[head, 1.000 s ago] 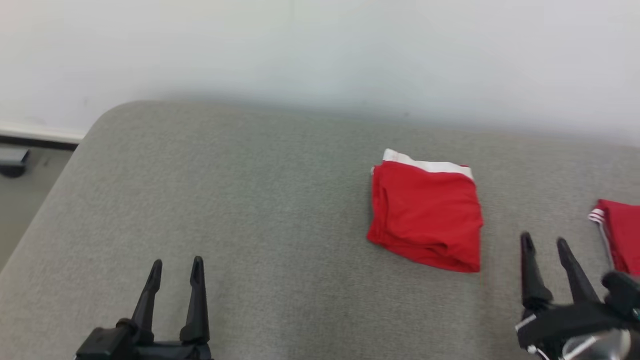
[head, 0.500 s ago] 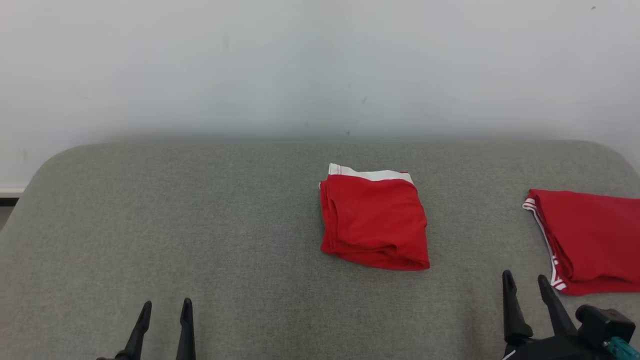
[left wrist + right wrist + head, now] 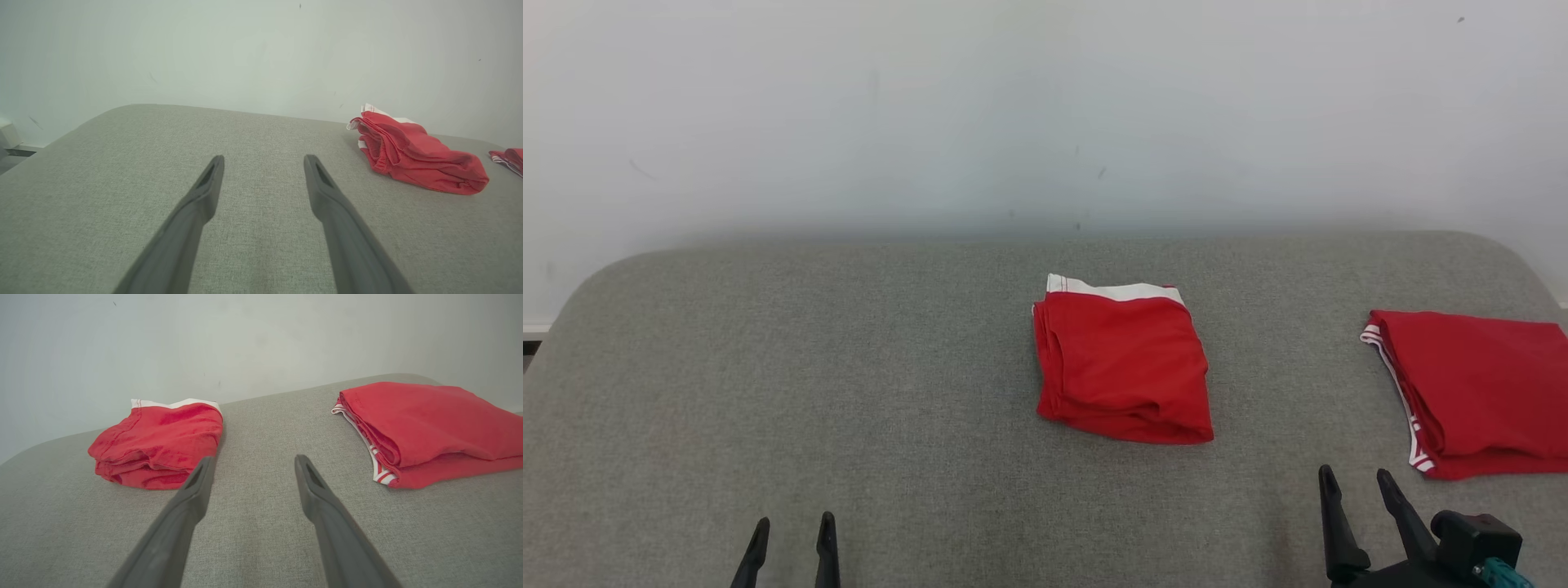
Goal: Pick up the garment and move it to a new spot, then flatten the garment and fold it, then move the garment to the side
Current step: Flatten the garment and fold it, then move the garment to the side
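Head view: folded red garment (image 3: pixel 1123 367) mid-frame; my left gripper (image 3: pixel 794 520) & right gripper (image 3: pixel 1354 472), btm corners, both w/ fingers apart.

Soft, even light falls on the grey bench (image 3: pixel 849 367) and the white wall (image 3: pixel 1045 98). A dim band of shadow runs along the wall where it meets the bench's far edge. The folded red garment (image 3: pixel 1123 367) casts a thin, faint shadow at its near edge. The head view is sharp. In both wrist views the wide lens bows the bench's edge, and the dark fingers (image 3: pixel 192 220) turn soft toward the bottom.
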Motion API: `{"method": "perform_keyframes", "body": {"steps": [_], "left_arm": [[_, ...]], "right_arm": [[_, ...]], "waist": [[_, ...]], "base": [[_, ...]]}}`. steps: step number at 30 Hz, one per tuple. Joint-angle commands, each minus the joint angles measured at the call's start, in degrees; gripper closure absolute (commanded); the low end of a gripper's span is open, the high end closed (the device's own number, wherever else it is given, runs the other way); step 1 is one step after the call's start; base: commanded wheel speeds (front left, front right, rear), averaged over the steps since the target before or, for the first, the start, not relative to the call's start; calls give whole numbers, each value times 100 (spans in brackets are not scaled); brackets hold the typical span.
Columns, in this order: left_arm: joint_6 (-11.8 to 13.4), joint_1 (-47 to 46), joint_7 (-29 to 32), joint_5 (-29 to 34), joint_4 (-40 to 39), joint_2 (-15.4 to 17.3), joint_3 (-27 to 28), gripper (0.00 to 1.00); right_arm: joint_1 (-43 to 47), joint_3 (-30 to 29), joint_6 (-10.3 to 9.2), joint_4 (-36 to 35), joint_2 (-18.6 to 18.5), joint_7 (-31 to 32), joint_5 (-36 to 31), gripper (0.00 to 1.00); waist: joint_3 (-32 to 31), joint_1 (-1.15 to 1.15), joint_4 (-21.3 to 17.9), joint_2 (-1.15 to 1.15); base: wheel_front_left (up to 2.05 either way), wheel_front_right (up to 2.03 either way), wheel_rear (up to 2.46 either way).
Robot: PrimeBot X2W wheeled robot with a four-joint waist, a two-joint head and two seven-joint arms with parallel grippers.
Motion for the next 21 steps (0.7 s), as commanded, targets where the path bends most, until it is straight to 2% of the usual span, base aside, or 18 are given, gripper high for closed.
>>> {"method": "perform_keyframes", "body": {"steps": [1, 21], "left_arm": [[-21, 31, -17, 46, 30, -30, 17, 0], [-203, -36, -17, -10, 267, -139, -2, 0]], "right_arm": [[-66, -10, -11, -21, 1, 14, 24, 0], [-85, 139, -11, -217, 0, 194, -121, 0]], "waist": [[5, 0, 15, 0], [-26, 0, 152, 0]], "base": [[0, 0, 0], [0, 0, 0]]}}
